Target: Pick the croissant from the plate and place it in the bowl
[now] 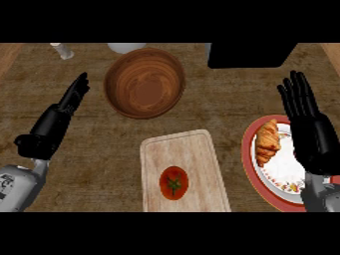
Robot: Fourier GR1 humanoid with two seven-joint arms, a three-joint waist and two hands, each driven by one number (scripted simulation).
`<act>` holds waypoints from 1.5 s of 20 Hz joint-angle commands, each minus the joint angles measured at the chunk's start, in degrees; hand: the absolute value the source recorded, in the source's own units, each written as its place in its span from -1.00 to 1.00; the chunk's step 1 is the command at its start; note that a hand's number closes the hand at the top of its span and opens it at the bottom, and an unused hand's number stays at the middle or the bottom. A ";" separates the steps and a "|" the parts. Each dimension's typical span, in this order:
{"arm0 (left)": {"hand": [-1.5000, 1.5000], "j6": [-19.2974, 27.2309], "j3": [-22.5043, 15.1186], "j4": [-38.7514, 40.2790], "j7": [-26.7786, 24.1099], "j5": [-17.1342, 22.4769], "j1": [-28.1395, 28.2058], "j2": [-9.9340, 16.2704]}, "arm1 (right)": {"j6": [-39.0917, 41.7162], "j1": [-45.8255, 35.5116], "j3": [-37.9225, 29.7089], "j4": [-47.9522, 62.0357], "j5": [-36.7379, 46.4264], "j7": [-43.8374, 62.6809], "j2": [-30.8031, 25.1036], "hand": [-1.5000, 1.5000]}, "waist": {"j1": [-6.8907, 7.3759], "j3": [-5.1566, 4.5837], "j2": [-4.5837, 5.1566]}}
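A golden croissant (267, 142) lies on the left part of a white plate with a red rim (251, 159) at the right of the counter. A brown wooden bowl (144, 82) stands at the back centre, with nothing in it. My right hand (311, 127) is open, fingers straight and pointing away, hovering over the plate just right of the croissant and covering part of the plate. My left hand (58, 117) is open at the left, fingers up, to the left of the bowl.
A pale wooden cutting board (194, 149) with a red tomato (174, 182) on it lies at the front centre. A black box (250, 54) sits at the back right. A white item (62, 50) and a pale dish (125, 47) stand at the back edge.
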 commanded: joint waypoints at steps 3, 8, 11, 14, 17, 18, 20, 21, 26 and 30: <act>0.00 -2.02 -0.56 -0.88 1.57 1.70 2.03 -1.24 | -15.99 4.83 -3.72 0.33 11.30 -0.54 1.52 1.00 | -0.86 -1.50 -0.27; 0.00 -1.95 -2.79 -1.47 2.76 3.99 3.39 -5.44 | -30.39 12.41 -10.39 10.64 27.46 4.77 -5.91 1.00 | -3.68 -2.29 1.17; 0.00 -3.57 -5.13 -3.54 3.17 4.23 4.85 -7.26 | -41.22 10.74 -6.14 11.22 31.66 5.33 6.21 -1.00 | 0.22 -1.46 0.10; 0.00 -4.19 -5.22 -2.44 3.00 3.46 4.84 -7.88 | -42.38 8.39 -3.40 16.26 42.42 11.17 3.21 -1.00 | 0.39 -1.52 0.17; 0.00 -4.42 -4.71 -3.44 5.38 3.85 3.31 -7.19 | -37.05 4.59 -3.10 21.51 51.73 22.25 -1.67 -1.00 | 1.12 -1.67 0.22; 0.00 -2.77 -5.84 -2.54 4.36 2.44 3.49 -9.05 | -33.86 4.07 -0.94 19.81 54.91 27.11 -1.60 -1.00 | 0.92 -1.82 0.16; 0.00 -3.28 -5.23 -1.44 4.18 2.86 3.49 -8.93 | -26.45 2.55 -1.36 20.77 57.24 33.54 -4.78 -1.00 | 0.79 -1.87 0.23; 0.00 -5.13 -5.60 -3.52 5.09 3.91 4.75 -7.57 | -24.61 2.35 -0.62 21.24 59.53 37.36 -4.28 -1.00 | 1.28 -1.85 0.05; 0.00 -3.96 -5.39 -2.47 4.34 2.66 2.70 -8.76 | -2.11 -1.63 2.40 21.31 57.03 51.50 -7.34 -1.00 | 1.35 -2.01 0.23; 0.00 -4.50 -4.99 -2.60 6.06 3.90 3.22 -8.71 | 13.70 -7.48 3.82 17.84 50.55 63.48 -5.36 -1.00 | 1.43 -1.81 -0.15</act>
